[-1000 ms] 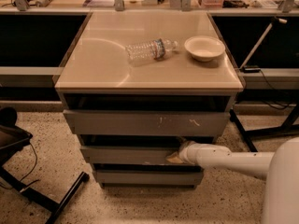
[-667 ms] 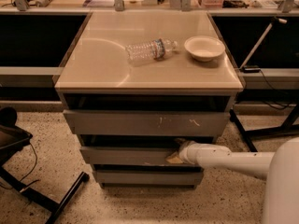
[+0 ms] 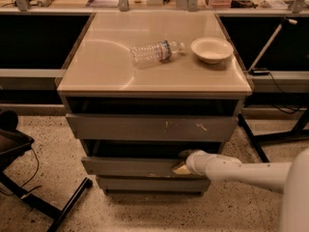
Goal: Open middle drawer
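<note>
The middle drawer is a shallow grey front below the taller scratched top drawer and above the shortest bottom drawer. It stands out a little from the cabinet, with a dark gap above it. My gripper is at the right part of the middle drawer's top edge, at the end of my white arm that comes in from the right.
A clear plastic bottle lies on its side and a white bowl stands on the cabinet top. A black chair base is at the lower left. Black stand legs and cables are on the right.
</note>
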Controlling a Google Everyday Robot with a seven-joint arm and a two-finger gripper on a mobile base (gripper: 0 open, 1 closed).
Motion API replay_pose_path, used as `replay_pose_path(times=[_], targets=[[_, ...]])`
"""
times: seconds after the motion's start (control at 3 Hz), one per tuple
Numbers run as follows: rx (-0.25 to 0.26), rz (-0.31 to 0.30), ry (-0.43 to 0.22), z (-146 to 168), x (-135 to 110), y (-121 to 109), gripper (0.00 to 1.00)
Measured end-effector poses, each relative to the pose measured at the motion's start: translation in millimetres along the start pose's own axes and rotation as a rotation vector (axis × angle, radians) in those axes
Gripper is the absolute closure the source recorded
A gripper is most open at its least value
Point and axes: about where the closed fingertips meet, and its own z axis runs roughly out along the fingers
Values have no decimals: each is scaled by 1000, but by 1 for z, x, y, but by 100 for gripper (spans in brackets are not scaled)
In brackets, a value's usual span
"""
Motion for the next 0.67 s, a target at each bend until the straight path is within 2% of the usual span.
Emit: replay_pose_path(times=[0.33, 0.67], targets=[[81, 19, 0, -43, 14, -6, 100], [81, 20, 0, -43, 14, -5, 100]])
